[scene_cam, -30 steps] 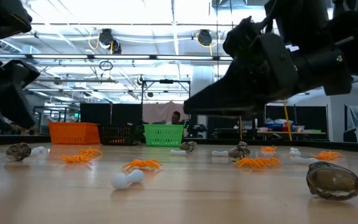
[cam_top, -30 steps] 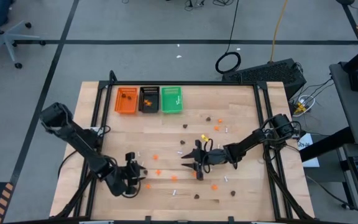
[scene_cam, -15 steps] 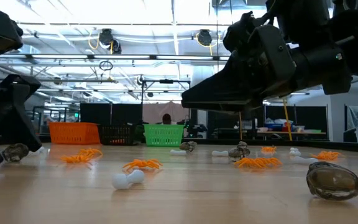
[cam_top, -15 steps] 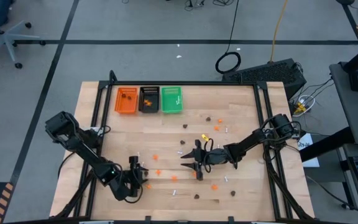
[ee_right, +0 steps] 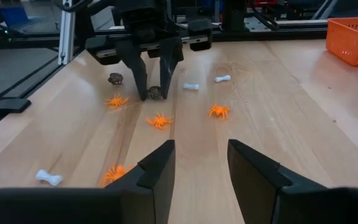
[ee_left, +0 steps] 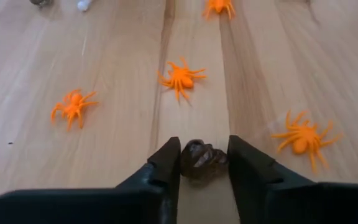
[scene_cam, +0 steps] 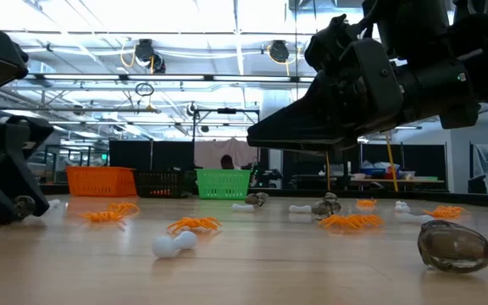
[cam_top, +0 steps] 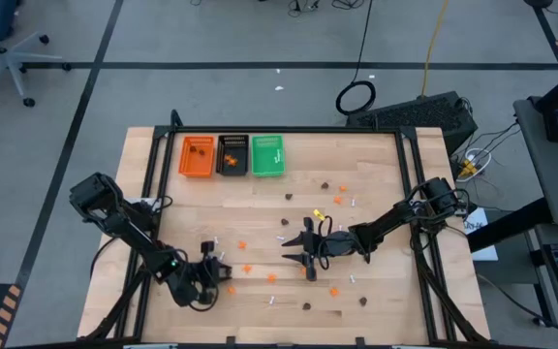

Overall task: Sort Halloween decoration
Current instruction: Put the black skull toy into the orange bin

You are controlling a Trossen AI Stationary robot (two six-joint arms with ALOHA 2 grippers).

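Orange spiders (ee_left: 180,78), dark brown blobs and white bones (scene_cam: 172,244) lie scattered over the wooden table (cam_top: 376,194). My left gripper (ee_left: 202,158) is down at the table's near left, with its fingers closed on one dark brown blob (ee_left: 202,163). The right wrist view shows the same gripper (ee_right: 155,73) and blob (ee_right: 156,93). My right gripper (ee_right: 199,163) hangs open over the middle of the table (cam_top: 294,250), with nothing between its fingers. My left gripper pinches the dark brown blob by its two opposite sides (ee_left: 185,163) between its two fingertips. The fingers slant downward onto it from the table's left side. The blob sits on the table between them.
Three small trays stand side by side at the far left: orange (cam_top: 198,156), black (cam_top: 232,155) and green (cam_top: 267,155). Spiders lie close to the held blob (ee_left: 302,137) (ee_left: 72,106). Another brown blob (scene_cam: 453,246) lies near the front edge on the right.
My left gripper has sunk to the table over the dark brown blob, and its fingers have closed in on the blob's sides. The blob has stayed where it lay. My right gripper has kept still.
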